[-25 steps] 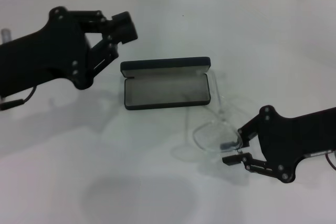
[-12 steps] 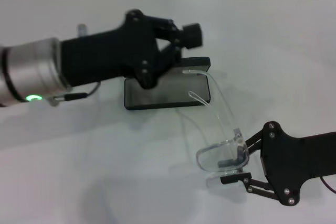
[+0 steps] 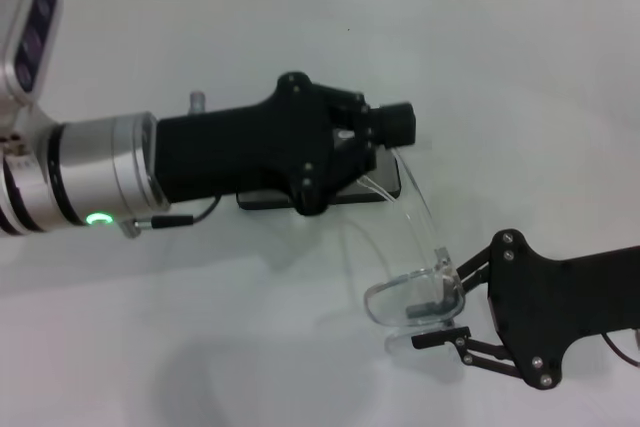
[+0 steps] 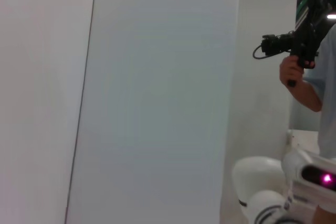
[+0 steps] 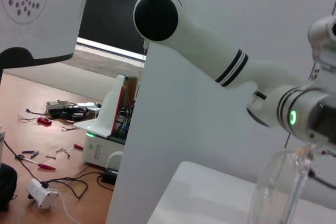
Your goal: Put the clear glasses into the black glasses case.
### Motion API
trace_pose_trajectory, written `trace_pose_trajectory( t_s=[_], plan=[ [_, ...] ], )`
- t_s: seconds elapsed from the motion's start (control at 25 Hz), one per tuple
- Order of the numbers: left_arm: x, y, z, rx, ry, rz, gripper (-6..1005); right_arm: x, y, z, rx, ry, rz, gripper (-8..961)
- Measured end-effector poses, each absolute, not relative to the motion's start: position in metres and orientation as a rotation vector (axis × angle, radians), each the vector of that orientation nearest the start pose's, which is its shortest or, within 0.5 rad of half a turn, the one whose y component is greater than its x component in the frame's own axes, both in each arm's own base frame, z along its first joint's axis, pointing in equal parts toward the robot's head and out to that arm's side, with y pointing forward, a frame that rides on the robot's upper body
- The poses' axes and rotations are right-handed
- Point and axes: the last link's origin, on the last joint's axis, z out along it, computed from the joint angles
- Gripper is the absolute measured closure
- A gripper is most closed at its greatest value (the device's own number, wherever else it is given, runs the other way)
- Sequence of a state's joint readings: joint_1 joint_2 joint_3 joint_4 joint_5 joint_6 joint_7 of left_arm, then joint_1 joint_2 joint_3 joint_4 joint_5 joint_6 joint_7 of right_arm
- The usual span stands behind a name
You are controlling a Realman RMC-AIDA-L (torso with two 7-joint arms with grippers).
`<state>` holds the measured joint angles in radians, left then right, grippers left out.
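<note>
The black glasses case (image 3: 385, 187) lies mostly hidden beneath the left gripper (image 3: 385, 137); its contents cannot be made out. The right gripper (image 3: 440, 312), at five o'clock from the case, is clenched on one lens of the clear glasses (image 3: 410, 292), lifted off the white table (image 3: 520, 77). The left fingers are nearly shut.

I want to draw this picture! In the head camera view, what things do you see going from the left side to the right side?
Left arm's silver forearm with a green light → left gripper over the black glasses case → the clear glasses → right gripper pinching one lens, its black arm running off to the right.
</note>
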<state>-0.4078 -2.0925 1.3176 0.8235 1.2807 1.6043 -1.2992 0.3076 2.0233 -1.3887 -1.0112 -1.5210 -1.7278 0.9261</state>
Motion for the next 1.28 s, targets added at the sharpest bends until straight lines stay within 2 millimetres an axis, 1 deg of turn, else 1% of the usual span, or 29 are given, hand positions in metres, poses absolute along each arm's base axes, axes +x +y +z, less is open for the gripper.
trace_pose_trajectory(
  t_s=[0.28, 0.6, 0.88, 1.08, 1.28],
  plan=[
    [-0.176, 0.295, -0.030, -2.815, -0.307, -1.276, 969, 0.189, 0.261, -0.011, -2.930, -0.641, 0.903, 837],
    [-0.181, 0.285, -0.040, -2.887, -0.333, -1.229, 970, 0.182, 0.266, -0.006, -2.892, -0.687, 0.882, 838],
    [-0.180, 0.275, -0.051, -2.963, -0.339, -1.203, 970, 0.180, 0.268, -0.004, -2.872, -0.695, 0.888, 838],
    [-0.181, 0.275, -0.050, -2.955, -0.341, -1.207, 970, 0.178, 0.269, -0.002, -2.861, -0.707, 0.879, 839],
    [-0.183, 0.286, -0.026, -2.810, -0.315, -1.272, 971, 0.178, 0.268, -0.003, -2.863, -0.708, 0.881, 839]
  ],
)
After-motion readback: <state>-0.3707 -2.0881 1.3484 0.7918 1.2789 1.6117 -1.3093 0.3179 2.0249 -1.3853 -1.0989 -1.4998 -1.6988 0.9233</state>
